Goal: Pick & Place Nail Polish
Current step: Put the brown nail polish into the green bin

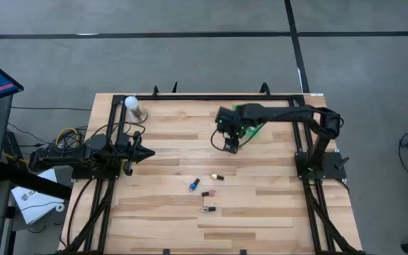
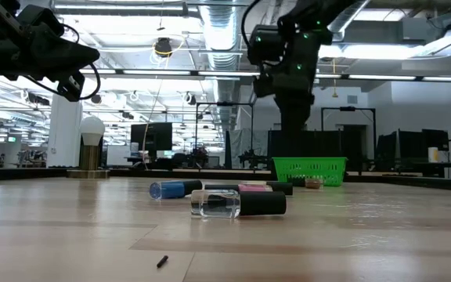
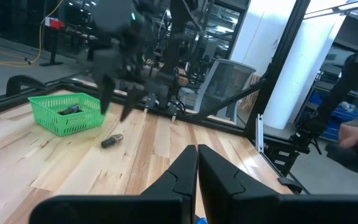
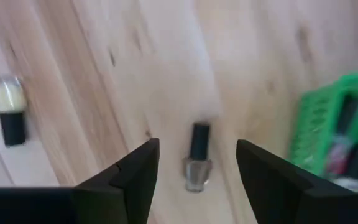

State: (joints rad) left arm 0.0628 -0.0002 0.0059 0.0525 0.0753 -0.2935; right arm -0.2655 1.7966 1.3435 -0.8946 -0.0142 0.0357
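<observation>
Several tiny nail polish bottles lie on their sides on the wooden table: a blue one [image 1: 193, 185] and four more [image 1: 207, 193] [image 1: 207, 209]. In the low view a clear bottle with a dark cap [image 2: 237, 204] lies nearest. My right gripper [image 1: 230, 146] hovers open above the table beside the green basket [image 1: 250, 127]. In its wrist view a pale bottle with a dark cap [image 4: 196, 163] lies on the table below the gap between the fingers [image 4: 197, 147]. My left gripper [image 1: 144, 152] [image 3: 197, 165] waits shut at the table's left.
The green basket [image 4: 337, 140] holds a few bottles. Another pale bottle with a dark cap [image 4: 8, 109] lies off to one side of the right gripper. A white ball-topped stand [image 1: 134, 106] stands at the far left corner. Black frame rails run along the table's edges.
</observation>
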